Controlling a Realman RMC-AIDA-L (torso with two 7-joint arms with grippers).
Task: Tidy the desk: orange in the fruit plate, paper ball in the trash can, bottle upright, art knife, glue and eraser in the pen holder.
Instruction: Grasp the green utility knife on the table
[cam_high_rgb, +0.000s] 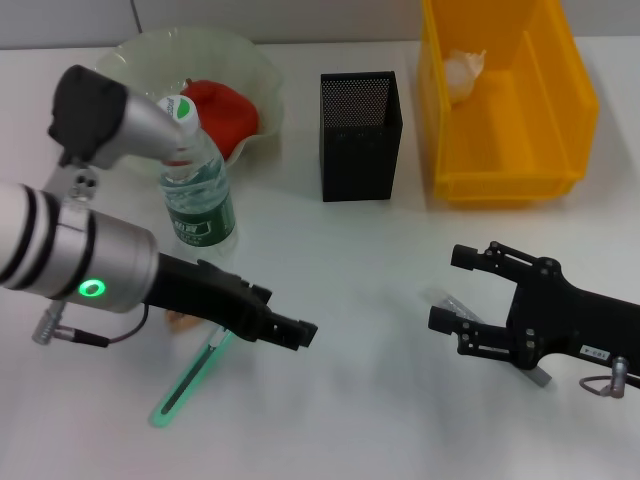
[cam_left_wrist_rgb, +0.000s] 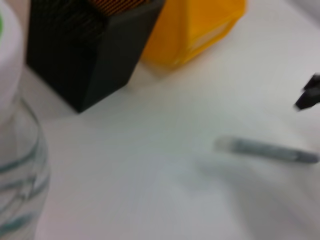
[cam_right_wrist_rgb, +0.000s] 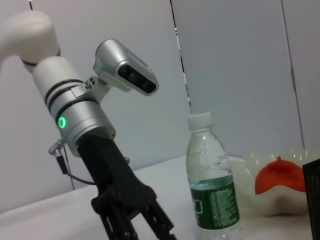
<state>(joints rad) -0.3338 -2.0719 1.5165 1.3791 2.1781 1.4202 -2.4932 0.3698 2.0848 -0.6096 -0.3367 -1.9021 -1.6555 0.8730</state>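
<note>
On the bench near the bottle (cam_high_rgb: 197, 190), the green art knife (cam_high_rgb: 195, 378) is being approached by the left pincer (cam_high_rgb: 300, 333), spread open; centring over the handle is being advised, while the right pincer (cam_high_rgb: 448, 290) is being held spread.

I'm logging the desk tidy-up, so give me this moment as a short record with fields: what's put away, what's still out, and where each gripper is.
orange: in the fruit plate
paper ball: in the yellow bin
bottle: upright, beside the plate
pen holder: nothing visible inside
still out: green knife under the left arm; grey stick by the right gripper
left gripper: low over the desk centre, holding nothing
right gripper: open, above the stick
</note>
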